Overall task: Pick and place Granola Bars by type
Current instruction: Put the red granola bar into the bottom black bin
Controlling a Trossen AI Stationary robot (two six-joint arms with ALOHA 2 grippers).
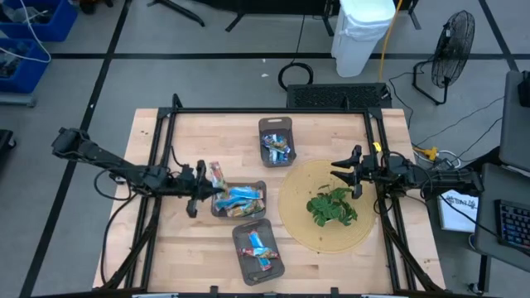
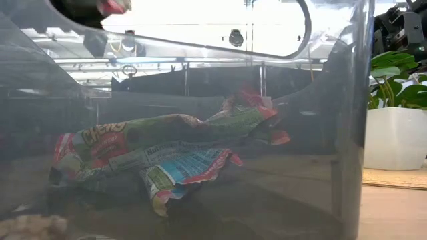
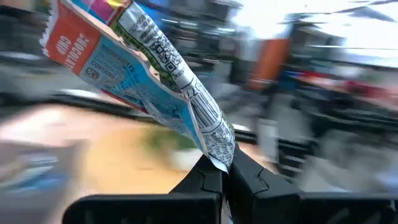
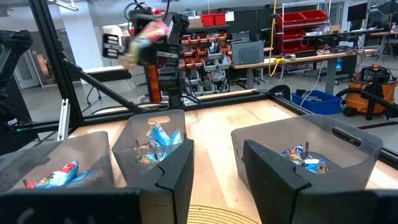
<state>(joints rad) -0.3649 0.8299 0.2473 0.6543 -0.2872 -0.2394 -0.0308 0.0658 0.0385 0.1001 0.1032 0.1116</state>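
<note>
1. A robotics lab or workshop.
2. Red parts bins (image 4: 301, 17) fill metal shelving, with workbenches (image 4: 292, 59) behind.
3. A floor fan (image 1: 451, 41), loose cables (image 1: 414, 91) and a keyboard (image 1: 513, 223) surround the wooden table (image 1: 157, 248).

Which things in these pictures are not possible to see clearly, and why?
- Left wrist view: table and trays behind the held granola bar are blurred.
- Low view: a grey tray wall fills most of the picture, making the bars behind it hazy.
- High view: print on bars in the middle tray is too small.
</note>
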